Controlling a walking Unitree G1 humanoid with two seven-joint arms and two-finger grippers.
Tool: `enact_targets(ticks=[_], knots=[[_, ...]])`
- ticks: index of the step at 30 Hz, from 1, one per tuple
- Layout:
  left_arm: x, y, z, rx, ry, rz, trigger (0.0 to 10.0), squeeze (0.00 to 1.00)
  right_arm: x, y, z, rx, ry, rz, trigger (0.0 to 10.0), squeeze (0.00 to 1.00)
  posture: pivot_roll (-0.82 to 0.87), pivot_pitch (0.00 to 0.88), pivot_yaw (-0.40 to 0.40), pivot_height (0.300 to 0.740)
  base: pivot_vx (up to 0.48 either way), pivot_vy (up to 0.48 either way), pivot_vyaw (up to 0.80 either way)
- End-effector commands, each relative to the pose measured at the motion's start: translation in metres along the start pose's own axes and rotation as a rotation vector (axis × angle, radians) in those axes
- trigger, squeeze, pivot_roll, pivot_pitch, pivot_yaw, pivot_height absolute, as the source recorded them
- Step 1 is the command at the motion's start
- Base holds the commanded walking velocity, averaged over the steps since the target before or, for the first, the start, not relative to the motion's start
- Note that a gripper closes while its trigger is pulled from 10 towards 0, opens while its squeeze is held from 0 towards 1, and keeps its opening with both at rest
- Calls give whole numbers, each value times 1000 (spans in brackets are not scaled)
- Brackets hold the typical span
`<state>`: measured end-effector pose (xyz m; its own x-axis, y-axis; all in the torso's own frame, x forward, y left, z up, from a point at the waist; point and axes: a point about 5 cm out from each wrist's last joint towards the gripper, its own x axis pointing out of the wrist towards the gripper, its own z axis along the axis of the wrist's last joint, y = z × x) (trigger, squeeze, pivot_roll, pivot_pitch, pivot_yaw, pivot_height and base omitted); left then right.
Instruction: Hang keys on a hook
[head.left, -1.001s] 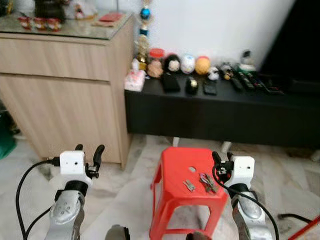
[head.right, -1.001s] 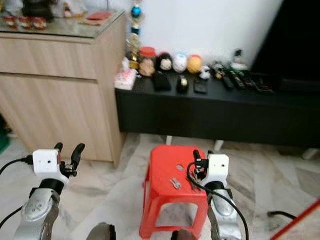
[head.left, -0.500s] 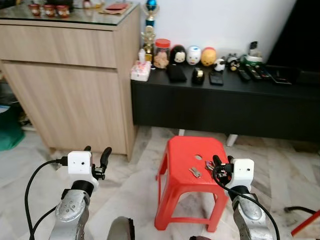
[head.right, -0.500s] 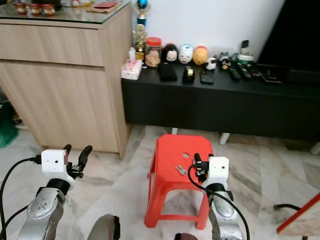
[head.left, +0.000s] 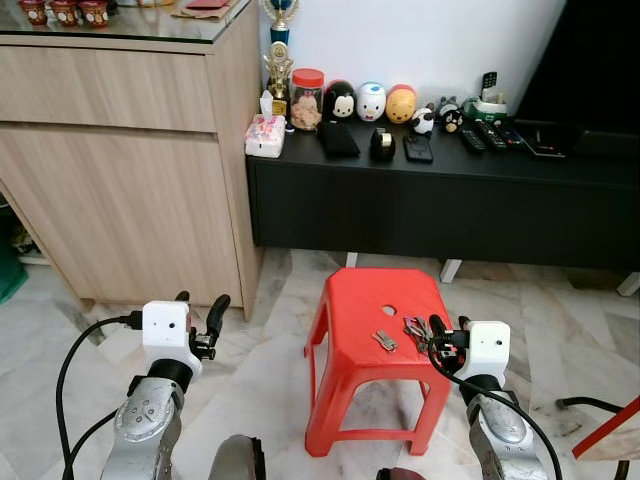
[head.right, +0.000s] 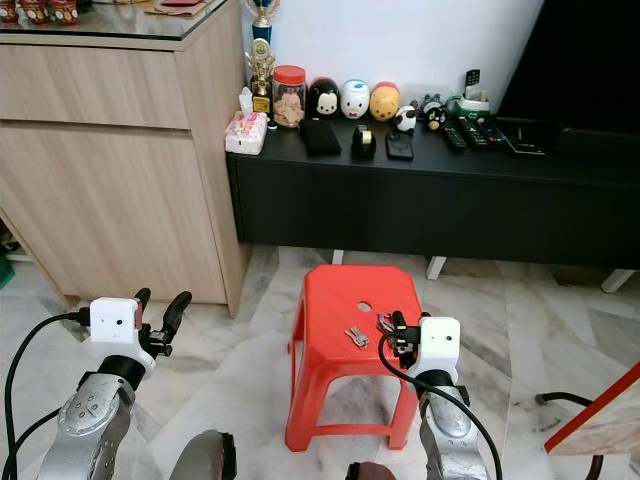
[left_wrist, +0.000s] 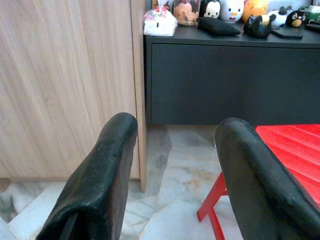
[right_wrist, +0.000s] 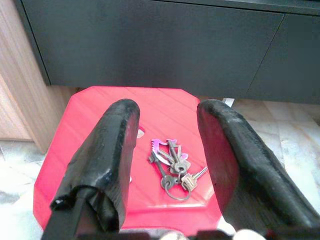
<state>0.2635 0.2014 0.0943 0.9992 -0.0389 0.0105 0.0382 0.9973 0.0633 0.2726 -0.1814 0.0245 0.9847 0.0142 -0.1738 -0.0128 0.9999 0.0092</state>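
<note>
**Operator:** Since the pickup turns on one relation, state where the work lies from your fingers.

**Robot:** On the red plastic stool, at its right side, lies the bunch of keys. My right gripper is poised just short of it, fingers spread and holding nothing, the bunch framed between them and ahead of the tips. The bunch's long axis runs roughly along my reach, ring end toward me. A second small bunch of keys lies just beside the bunch, apart from it.

**Operator:** Which arm is nearer?

**Robot:** The right. My left gripper is off the stool's left side, fingers also spread and empty, well apart from the keys.

**Operator:** What is unclear?

**Robot:** I can make out no hook. From the head views my right wrist partly covers the bunch. The count of keys on the ring is too small to tell.
</note>
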Motion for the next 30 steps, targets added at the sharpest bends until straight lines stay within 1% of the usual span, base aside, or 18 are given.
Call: enact_targets(ticks=[1, 7, 10, 23, 28, 30], knots=[[5, -5, 4, 2, -6, -25, 10000, 0, 0, -2, 1, -5, -10, -6, 10000, 0, 18, 0, -87, 606, 0, 0, 0], [5, -8, 3, 11, 0, -46, 10000, 0, 1, -3, 0, -10, 1, -15, 10000, 0, 17, 0, -83, 606, 0, 0, 0], [5, -9, 3, 14, 0, -50, 10000, 0, 0, -3, 0, -11, 4, -15, 10000, 0, 18, 0, -83, 606, 256, 0, 0], [6, -9, 3, 24, 7, -56, 10000, 0, -1, -3, -6, -18, 28, -16, 10000, 0, 20, 0, -83, 606, 349, 0, 0], [7, -10, 3, 25, 6, -59, 10000, 0, -2, -5, -8, -44, 46, -26, 10000, 0, 18, 0, -84, 606, 368, 0, 0], [7, -11, 3, 25, 6, -63, 10000, 0, -2, -5, -9, -49, 48, -24, 10000, 0, 19, 0, -84, 606, 368, 0, 625]])
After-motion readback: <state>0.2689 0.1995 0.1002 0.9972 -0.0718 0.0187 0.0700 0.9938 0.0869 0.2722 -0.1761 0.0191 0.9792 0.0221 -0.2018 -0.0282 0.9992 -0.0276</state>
